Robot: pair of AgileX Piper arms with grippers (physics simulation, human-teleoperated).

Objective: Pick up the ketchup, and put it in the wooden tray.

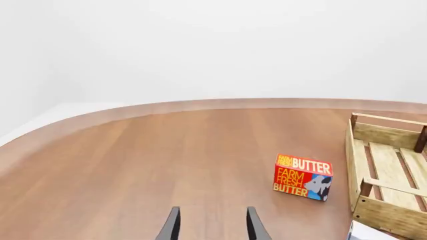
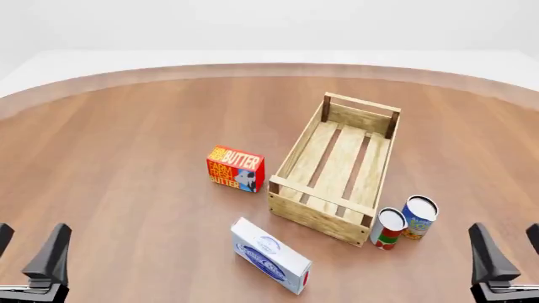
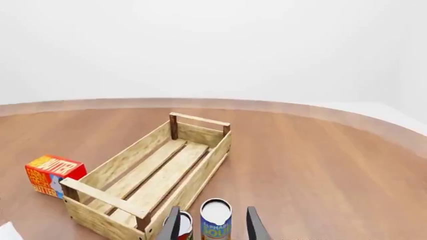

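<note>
The ketchup is out of view in all three views. The wooden tray (image 2: 324, 218) lies right of the table's middle, long side running away from me, with nothing on its slat floor; it also shows as the wooden tray (image 3: 127, 160) and the wooden tray (image 1: 387, 215). My left gripper (image 2: 29, 249) hangs open at the near left, far from the tray, with nothing between its fingers (image 1: 172, 222). At the near right my right gripper (image 2: 509, 249) is open as well, its fingers (image 3: 253, 222) empty.
A red-orange butter box (image 2: 236, 168) stands left of the tray. A white and blue box (image 2: 269, 255) lies in front of the tray's near corner. A red-and-white can (image 2: 388, 228) and a blue can (image 2: 418, 216) stand by the tray's near right corner.
</note>
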